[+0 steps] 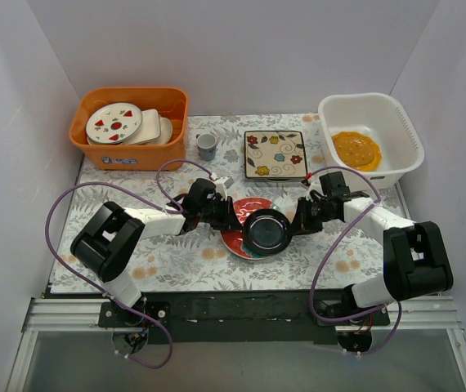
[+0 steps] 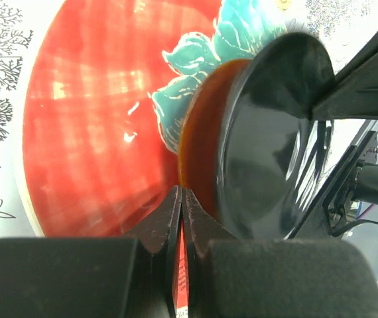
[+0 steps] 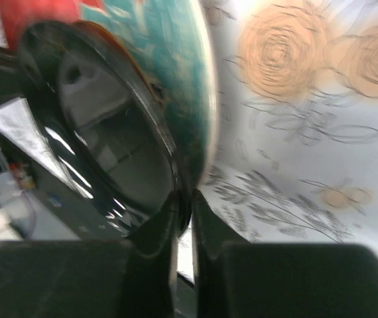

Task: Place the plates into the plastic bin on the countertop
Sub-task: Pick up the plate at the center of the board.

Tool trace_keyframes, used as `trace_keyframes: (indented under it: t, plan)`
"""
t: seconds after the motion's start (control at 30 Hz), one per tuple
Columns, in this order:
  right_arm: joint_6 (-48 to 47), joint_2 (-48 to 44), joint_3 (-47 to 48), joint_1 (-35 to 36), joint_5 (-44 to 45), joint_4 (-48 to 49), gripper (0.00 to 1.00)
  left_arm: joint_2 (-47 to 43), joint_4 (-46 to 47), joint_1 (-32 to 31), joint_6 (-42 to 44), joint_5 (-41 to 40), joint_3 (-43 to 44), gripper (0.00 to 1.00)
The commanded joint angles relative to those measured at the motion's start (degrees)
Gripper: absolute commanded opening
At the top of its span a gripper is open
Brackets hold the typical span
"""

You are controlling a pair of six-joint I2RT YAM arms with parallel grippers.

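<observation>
A red-and-teal round plate (image 1: 237, 238) lies on the countertop (image 1: 176, 261) near the front middle. A dark round plate (image 1: 267, 231) rests on its right part, tilted up off it. My left gripper (image 1: 233, 219) is shut at the dark plate's left rim; the red plate below shows between its fingers in the left wrist view (image 2: 181, 192). My right gripper (image 1: 297, 222) is shut on the dark plate's right rim (image 3: 184, 195). The white plastic bin (image 1: 396, 114) stands at the back right with a yellow scalloped plate (image 1: 356, 149) inside. A cream square floral plate (image 1: 275, 153) lies behind the arms.
An orange bin (image 1: 131, 151) with white plates with red and green marks (image 1: 114, 122) stands at the back left. A small blue-grey cup (image 1: 207, 147) stands between it and the square plate. White walls close in the table on three sides.
</observation>
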Motion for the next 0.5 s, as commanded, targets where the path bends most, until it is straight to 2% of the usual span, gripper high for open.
trace_keyframes:
  t: [0.0, 0.1, 0.4, 0.47]
  plan:
    - [0.03, 0.73, 3.30, 0.92, 2.70, 0.14, 0.07, -1.75, -1.59, -0.29, 0.99, -0.64, 1.07, 0.00]
    - [-0.23, 0.03, 4.88, 1.18, 4.11, -1.44, 0.01, -2.10, -1.76, -0.29, 0.99, -0.73, 0.99, 0.00]
    - [-0.06, -0.50, 6.20, 1.27, 3.94, -1.88, 0.01, -4.55, -2.73, -0.29, 1.16, -2.22, 1.16, 0.00]
    - [0.03, -0.76, 6.64, 1.18, 3.85, -1.97, 0.01, -5.26, -3.17, -0.29, 1.16, -2.84, 1.08, 0.04]
